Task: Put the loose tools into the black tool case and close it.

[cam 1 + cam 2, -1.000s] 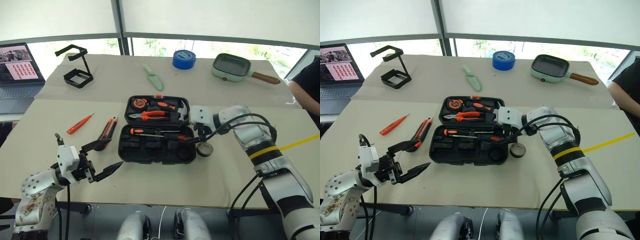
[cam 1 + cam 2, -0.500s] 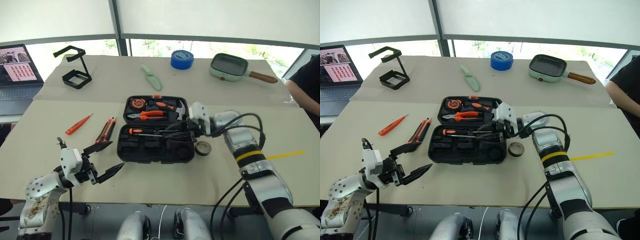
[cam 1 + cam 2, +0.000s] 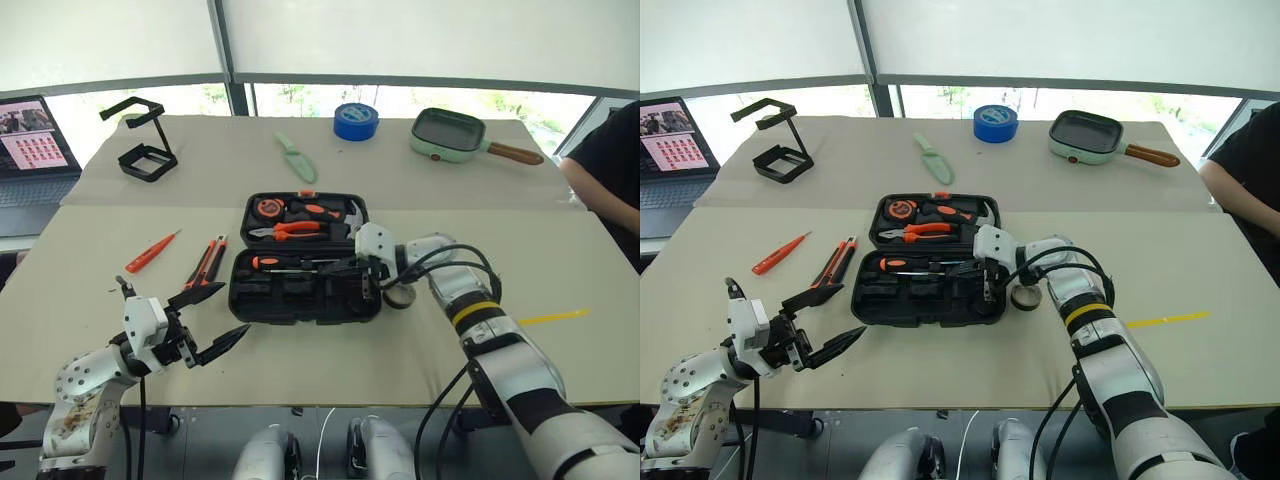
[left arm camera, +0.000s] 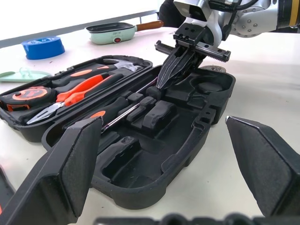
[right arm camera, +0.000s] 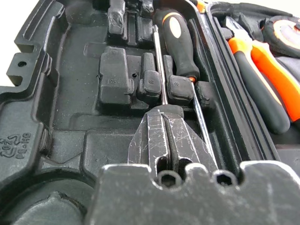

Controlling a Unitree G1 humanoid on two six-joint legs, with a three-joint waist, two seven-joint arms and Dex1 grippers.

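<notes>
Fingers of your right hand [image 3: 352, 266] were pressed together with nothing between them, their tips down in the front half of the black tool case [image 3: 305, 258], close beside the shaft of a screwdriver [image 5: 180, 51] with a black-and-orange handle that lay seated in its recess. The case lay open in the middle of the bench [image 3: 560, 250]; its back half held orange-handled pliers [image 3: 295, 230], a tape measure [image 3: 270, 209] and a hammer [image 3: 352, 213]. Just right of the case, touching the bench, you had the small dark tape ring [image 3: 402, 296], partly hidden behind the right forearm.

Your left hand [image 3: 212, 321] hung at the near left edge of the bench, its fingers spread wide apart and holding nothing, pointed toward the case. Beyond it lay the orange-and-black utility knife [image 3: 206, 265], and further left a slim orange screwdriver [image 3: 151, 251], both loose on the bench, the knife close beside the case and the screwdriver well apart from it.

At the far side sat a pale green sheathed tool [image 3: 295, 156], a blue tape roll [image 3: 356, 120], a green pan [image 3: 458, 134] and a black wire stand [image 3: 143, 140].
</notes>
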